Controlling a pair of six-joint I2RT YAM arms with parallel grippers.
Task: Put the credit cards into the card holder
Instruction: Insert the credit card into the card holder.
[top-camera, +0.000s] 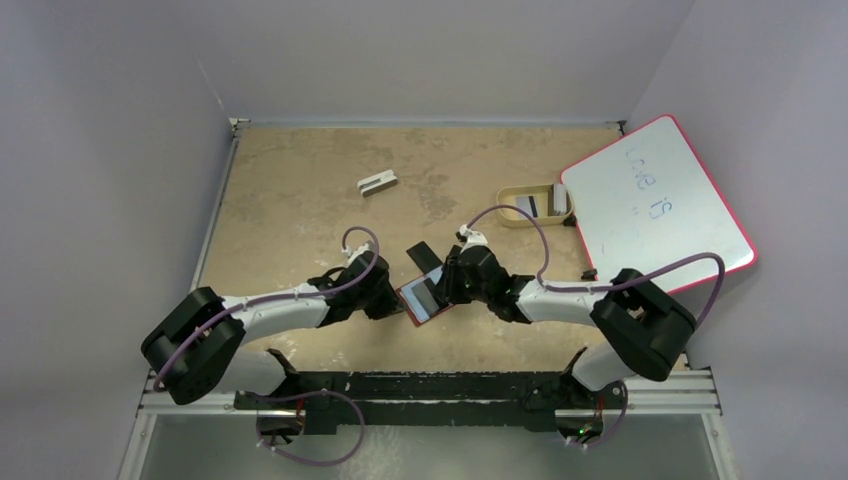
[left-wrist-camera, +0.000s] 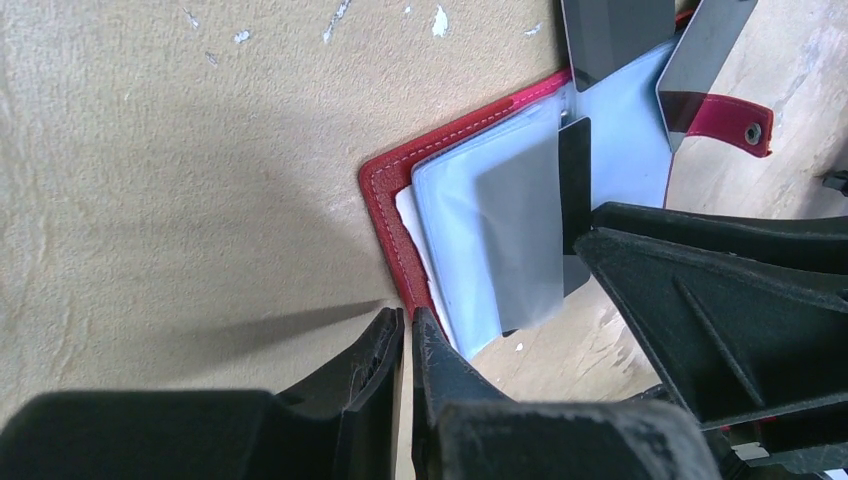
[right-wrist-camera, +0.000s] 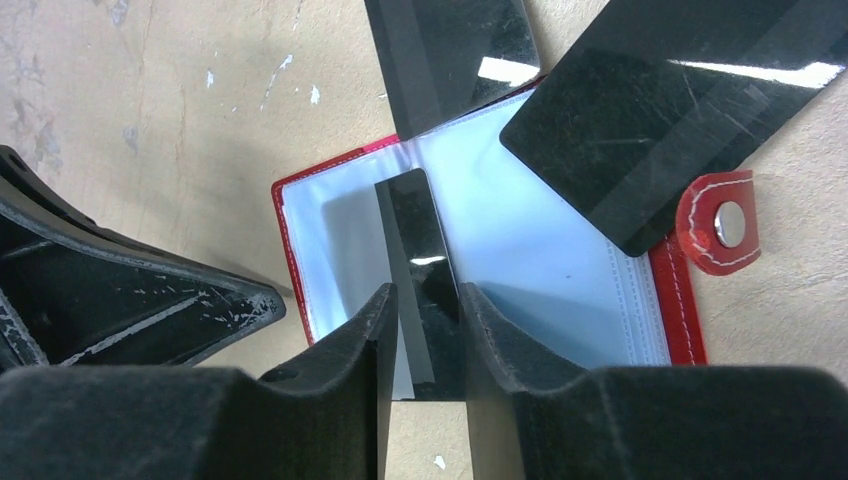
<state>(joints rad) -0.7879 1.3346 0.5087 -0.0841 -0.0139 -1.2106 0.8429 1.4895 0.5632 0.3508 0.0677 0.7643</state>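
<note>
where both arms meet in the top view, one open red holder (top-camera: 422, 300) lies on the table (top-camera: 290, 200), with one tray (top-camera: 520, 216) beside one whiteboard (top-camera: 655, 205). left wrist: the left gripper (left-wrist-camera: 406, 316) has its jaws nearly together, pinching the holder's red edge. right wrist: the right gripper (right-wrist-camera: 427, 300) has its jaws apart at one card (right-wrist-camera: 410, 230) over the pocket; two dark cards (right-wrist-camera: 450, 50) overlap the holder's far edge.

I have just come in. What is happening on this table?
An open red card holder is being filled. The left gripper pinches its cover edge, while the right gripper has its fingers apart at a black card, apparently partly inside a clear sleeve. Two more black cards lie across the holder's far edge.
</note>
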